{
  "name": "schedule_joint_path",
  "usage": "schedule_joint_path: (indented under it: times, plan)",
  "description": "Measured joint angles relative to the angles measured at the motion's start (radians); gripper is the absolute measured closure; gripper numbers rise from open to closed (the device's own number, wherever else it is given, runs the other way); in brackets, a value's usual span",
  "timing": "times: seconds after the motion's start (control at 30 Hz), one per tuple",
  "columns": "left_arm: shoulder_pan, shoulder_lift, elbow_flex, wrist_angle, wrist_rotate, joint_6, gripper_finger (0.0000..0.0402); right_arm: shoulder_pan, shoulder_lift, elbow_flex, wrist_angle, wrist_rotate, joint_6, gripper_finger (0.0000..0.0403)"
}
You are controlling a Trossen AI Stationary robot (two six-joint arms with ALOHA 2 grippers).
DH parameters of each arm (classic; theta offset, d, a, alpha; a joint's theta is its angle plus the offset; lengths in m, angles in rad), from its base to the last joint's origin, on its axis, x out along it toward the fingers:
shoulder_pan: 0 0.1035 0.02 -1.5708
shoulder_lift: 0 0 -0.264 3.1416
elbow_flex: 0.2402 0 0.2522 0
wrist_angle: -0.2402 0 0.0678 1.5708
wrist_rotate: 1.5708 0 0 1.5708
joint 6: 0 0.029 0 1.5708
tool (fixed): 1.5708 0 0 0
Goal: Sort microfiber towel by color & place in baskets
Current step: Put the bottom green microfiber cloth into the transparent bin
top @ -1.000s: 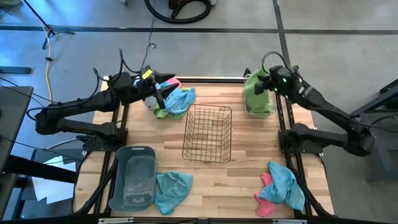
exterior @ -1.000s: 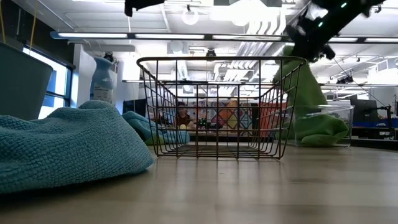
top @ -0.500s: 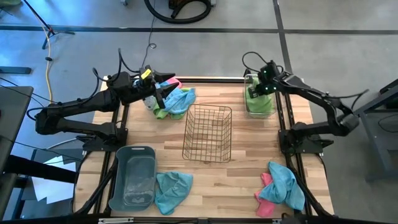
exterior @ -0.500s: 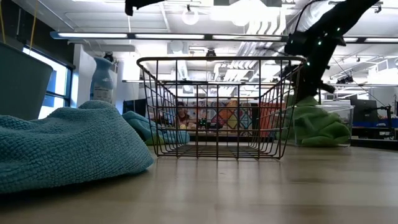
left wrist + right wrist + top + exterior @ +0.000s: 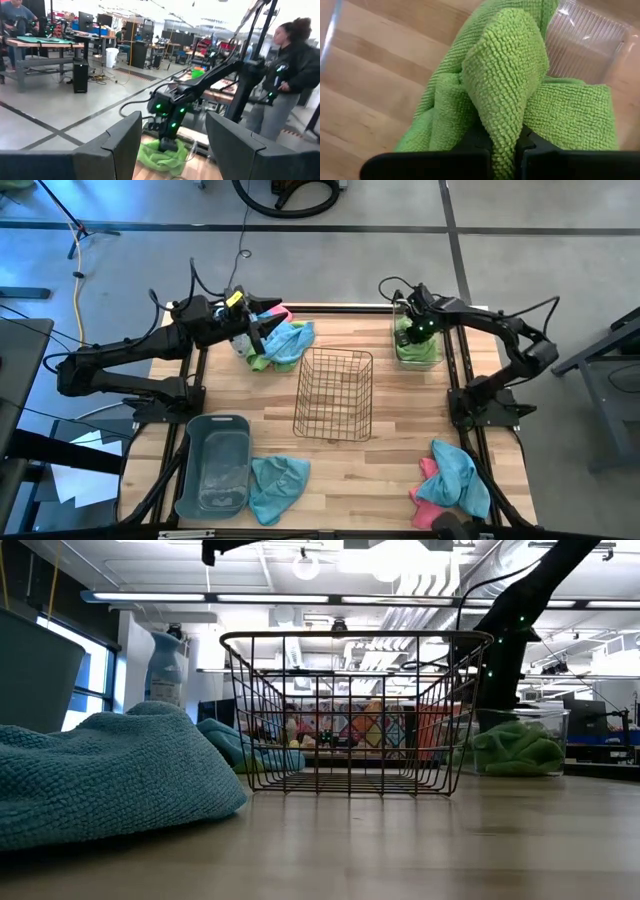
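Three containers sit on the bench (image 5: 400,410): one wire mesh basket (image 5: 334,394), one grey-blue tub (image 5: 213,463) and one clear bin (image 5: 418,347). Three loose towel heaps lie out: one far-left (image 5: 283,342), one teal (image 5: 277,487), one teal-and-pink (image 5: 452,482). One green towel (image 5: 418,344) fills the bin. One spray bottle (image 5: 166,667) stands behind. Two arms reach in.

Pale blue spray bottle (image 5: 166,668) at the table's far left; person (image 5: 282,75) beyond.
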State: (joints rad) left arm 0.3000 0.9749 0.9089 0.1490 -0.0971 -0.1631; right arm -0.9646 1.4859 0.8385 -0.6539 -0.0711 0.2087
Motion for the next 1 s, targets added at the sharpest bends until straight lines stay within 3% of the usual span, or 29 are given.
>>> schedule_joint_path:
  times: [0.2,0.43,0.67,0.8,1.0]
  plan:
    - [0.000,0.000,0.000,0.040,0.011,-0.018,0.0193,0.000,0.017,0.001,0.010,0.059,-0.007,0.0375]
    - [0.000,0.000,0.000,0.044,0.011,-0.018,0.0193,0.005,0.015,0.080,-0.091,0.082,-0.012,0.0249]
    - [0.000,0.000,0.000,0.044,0.012,-0.018,0.0193,0.006,0.013,0.292,-0.262,0.098,-0.124,0.0144]
    - [0.000,0.000,0.000,0.044,0.012,-0.018,0.0193,0.006,0.012,0.414,-0.345,0.123,-0.164,0.0127]
    - [0.000,0.000,0.000,0.040,0.012,-0.018,0.0193,0.007,0.011,0.529,-0.428,0.100,-0.165,0.0134]
